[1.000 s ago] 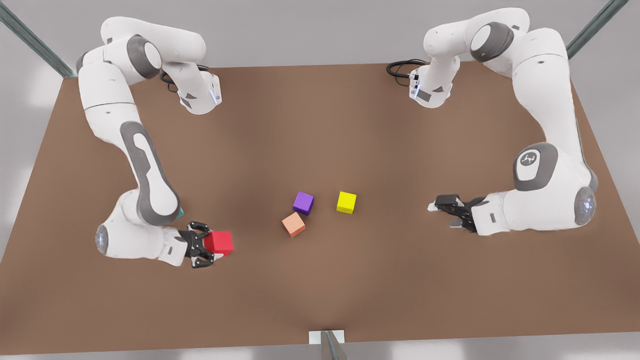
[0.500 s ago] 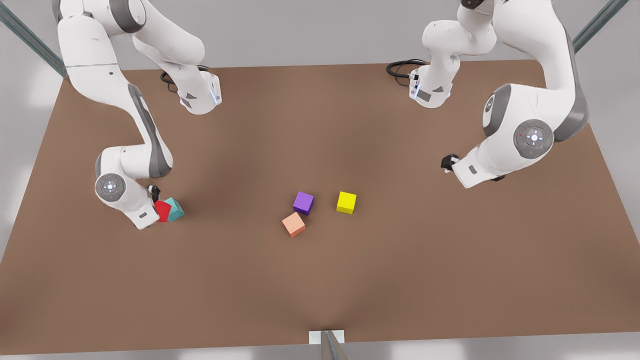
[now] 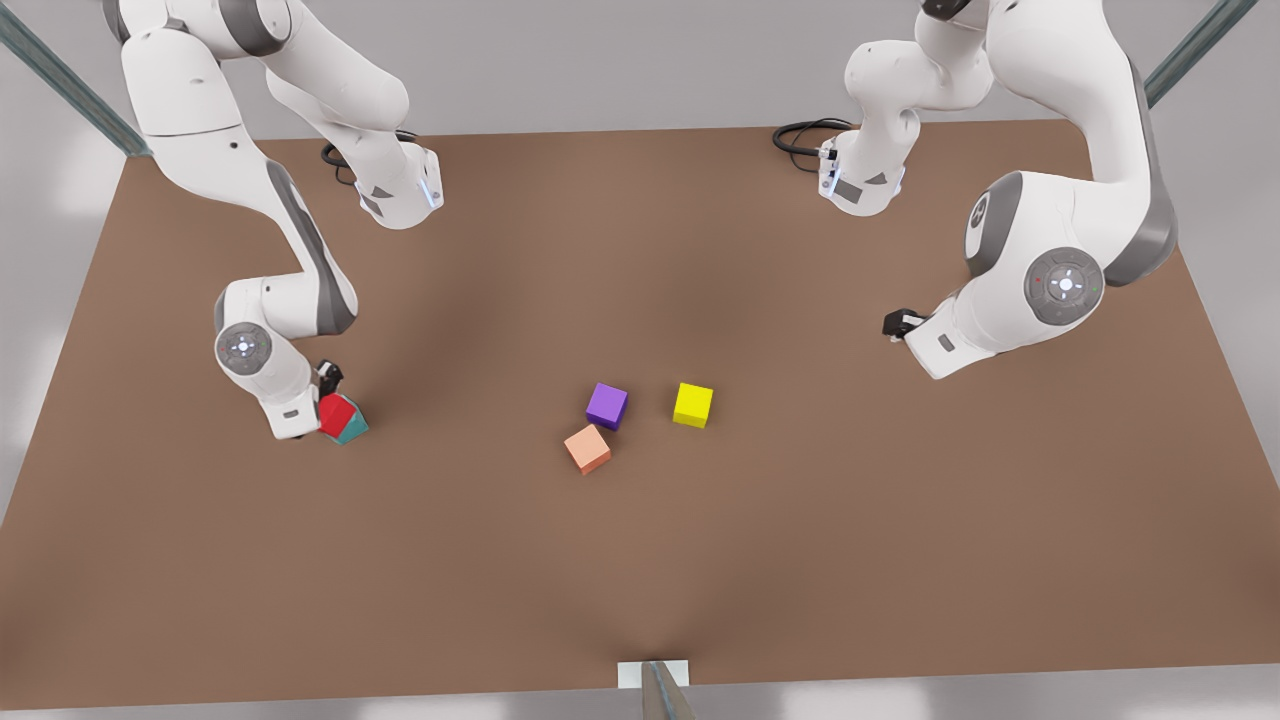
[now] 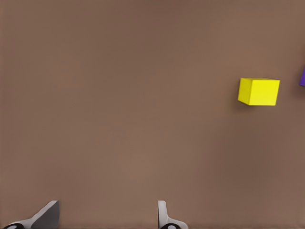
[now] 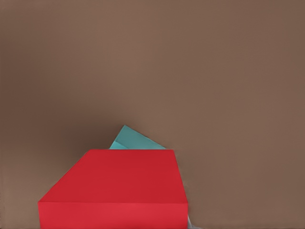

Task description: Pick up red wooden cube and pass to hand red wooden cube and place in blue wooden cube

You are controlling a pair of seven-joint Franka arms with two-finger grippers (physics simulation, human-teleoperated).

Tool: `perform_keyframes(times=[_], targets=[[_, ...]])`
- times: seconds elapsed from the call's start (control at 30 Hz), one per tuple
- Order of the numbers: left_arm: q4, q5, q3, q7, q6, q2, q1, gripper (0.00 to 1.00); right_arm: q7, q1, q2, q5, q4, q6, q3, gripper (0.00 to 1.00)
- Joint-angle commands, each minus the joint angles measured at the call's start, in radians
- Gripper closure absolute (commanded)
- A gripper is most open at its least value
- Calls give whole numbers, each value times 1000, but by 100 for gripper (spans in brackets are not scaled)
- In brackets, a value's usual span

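Observation:
The red wooden cube (image 3: 336,412) sits right over the blue wooden cube (image 3: 352,430), a teal block on the table at the front view's left. My right gripper (image 3: 329,392), the black hand on that side's arm, is shut on the red cube from above. In the right wrist view the red cube (image 5: 114,191) hides most of the teal cube (image 5: 133,139). I cannot tell whether the two cubes touch. My left gripper (image 3: 897,323) waits at the front view's right, open (image 4: 106,217), with pale fingertips (image 4: 47,214) spread over bare table.
A purple cube (image 3: 607,405), a salmon-orange cube (image 3: 587,448) and a yellow cube (image 3: 693,404) lie near the table's middle. The yellow cube (image 4: 259,91) is ahead of my left gripper. Both arm bases stand at the far edge of the brown table (image 3: 640,560).
Over the last second the right arm swung the red cube from the open table back to the teal cube and then onto it. The left arm pulled back and rose, then held still.

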State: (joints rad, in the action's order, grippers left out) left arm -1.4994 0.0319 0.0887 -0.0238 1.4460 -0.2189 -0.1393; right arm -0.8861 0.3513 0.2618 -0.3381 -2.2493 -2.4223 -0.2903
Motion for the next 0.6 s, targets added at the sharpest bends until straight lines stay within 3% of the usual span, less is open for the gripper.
perform_keyframes(times=[0.0,0.17,0.2,0.57], targets=[[1,0,0,39,-7,1,-2,0,289,8,2,-18,-6,-20,0,57],[1,-3,0,38,-27,1,3,0,289,15,2,-18,-19,-18,0,54],[1,-3,0,39,-27,1,3,0,292,15,2,-16,-18,-18,0,2],[1,-4,0,39,-55,3,-2,0,292,14,-23,-9,0,22,-7,0]])
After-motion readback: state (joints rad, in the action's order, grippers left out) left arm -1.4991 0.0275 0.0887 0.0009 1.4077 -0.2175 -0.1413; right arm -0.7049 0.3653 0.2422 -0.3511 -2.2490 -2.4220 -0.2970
